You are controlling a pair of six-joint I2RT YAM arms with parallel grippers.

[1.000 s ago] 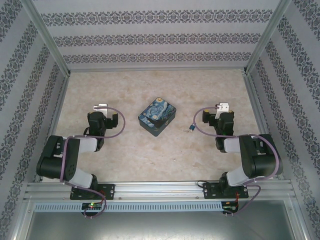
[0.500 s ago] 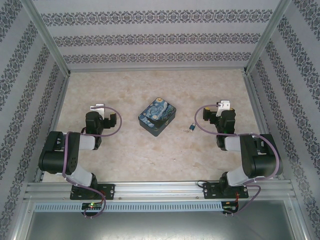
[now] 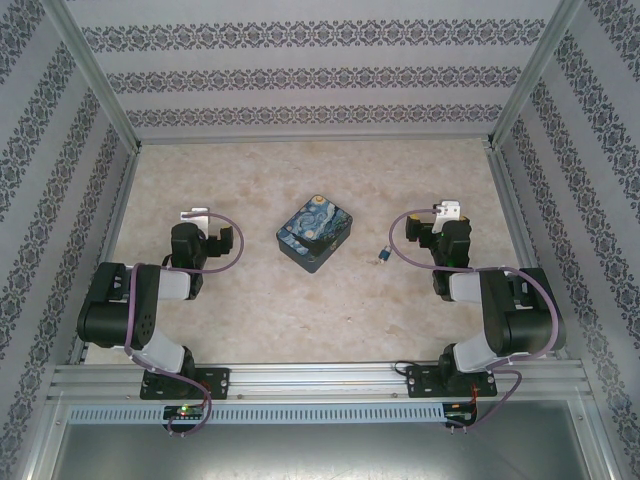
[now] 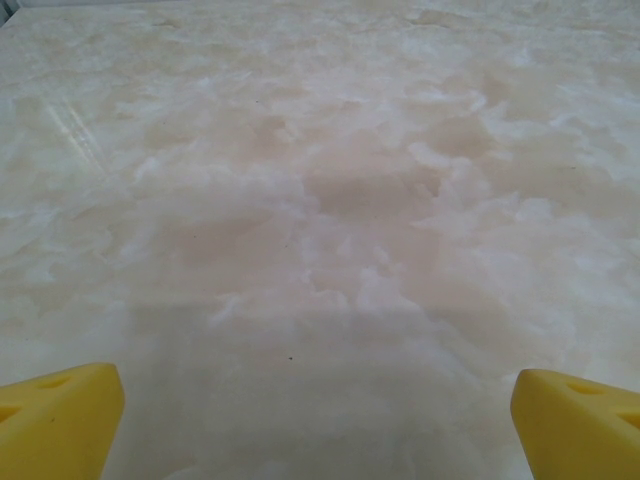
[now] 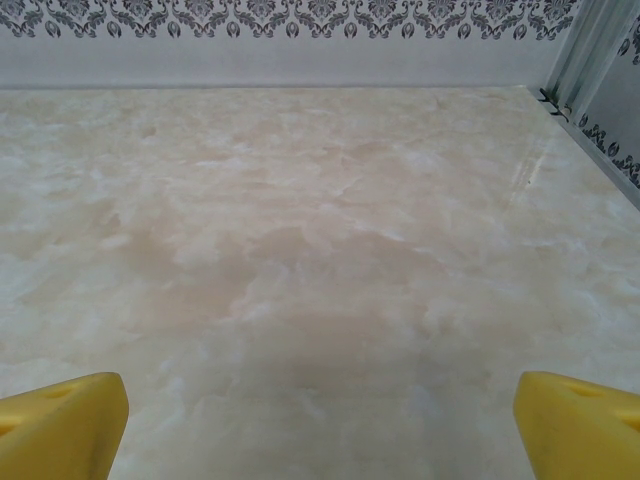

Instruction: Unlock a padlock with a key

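Top external — marbled table [image 3: 300,320], padlock [image 3: 315,232], patterned walls [image 3: 320,75]

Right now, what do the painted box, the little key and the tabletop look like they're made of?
The painted box is probably tin or hard plastic: printed lid, teal sides, rounded corners. The key likely has a metal shaft and a bluish head, though it is too small to be sure. The tabletop looks like smooth marble-look laminate or stone, with cream veining and a soft sheen.
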